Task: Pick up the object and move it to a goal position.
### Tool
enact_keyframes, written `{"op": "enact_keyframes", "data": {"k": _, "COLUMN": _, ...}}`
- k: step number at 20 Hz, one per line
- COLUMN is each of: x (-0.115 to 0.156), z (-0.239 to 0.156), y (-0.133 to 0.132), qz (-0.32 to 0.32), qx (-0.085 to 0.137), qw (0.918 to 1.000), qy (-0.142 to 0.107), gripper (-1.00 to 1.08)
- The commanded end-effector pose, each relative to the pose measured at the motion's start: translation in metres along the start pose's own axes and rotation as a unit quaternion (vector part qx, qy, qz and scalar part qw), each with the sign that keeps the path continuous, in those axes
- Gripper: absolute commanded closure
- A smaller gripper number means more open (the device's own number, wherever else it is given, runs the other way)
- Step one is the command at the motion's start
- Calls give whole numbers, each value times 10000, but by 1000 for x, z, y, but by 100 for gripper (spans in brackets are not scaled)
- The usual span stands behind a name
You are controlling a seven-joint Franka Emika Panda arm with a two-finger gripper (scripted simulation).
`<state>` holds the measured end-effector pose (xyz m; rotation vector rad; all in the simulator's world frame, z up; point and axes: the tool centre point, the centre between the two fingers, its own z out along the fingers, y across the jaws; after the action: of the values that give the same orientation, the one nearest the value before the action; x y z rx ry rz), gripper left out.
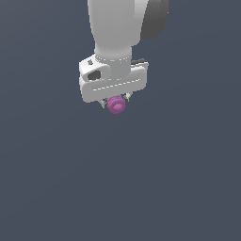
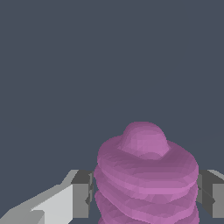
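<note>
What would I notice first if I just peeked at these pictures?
Probably the little purple knob, the only bright thing against the plain dark grey. In the exterior view it peeks out under the big white gripper, near the middle of the picture. In the wrist view it looks huge and ridged, with a rounded tip, and the jaws press on both of its sides.

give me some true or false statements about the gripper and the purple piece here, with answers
1. The purple object sits between the gripper's two fingers. True.
2. The object is smooth and box-shaped. False: it is ridged and lumpy with a rounded end.
3. The object is wider than the white gripper body. False: in the exterior view it is much smaller.
4. The gripper points downward from the arm in the exterior view. True.
5. The gripper is wide open and holds nothing. False: its fingers press both sides of the object.
</note>
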<state>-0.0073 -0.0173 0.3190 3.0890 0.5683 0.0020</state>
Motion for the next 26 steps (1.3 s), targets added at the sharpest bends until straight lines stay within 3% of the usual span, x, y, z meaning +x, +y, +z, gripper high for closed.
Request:
{"op": "enact_keyframes", "data": {"k": 1, "x": 7, "z": -25, "y": -4, "qz": 1, "qx": 2, "qw": 10000, "qy": -5, "gripper": 108}}
{"op": "enact_keyframes", "data": {"k": 13, "x": 34, "z": -111, "y": -16, "qz": 4, "qx": 6, "qw": 10000, "qy": -5, "gripper": 108}}
{"op": "enact_keyframes", "data": {"k": 26, "x": 45, "z": -138, "y": -19, "qz": 4, "qx": 6, "qw": 10000, "qy": -5, "gripper": 108}}
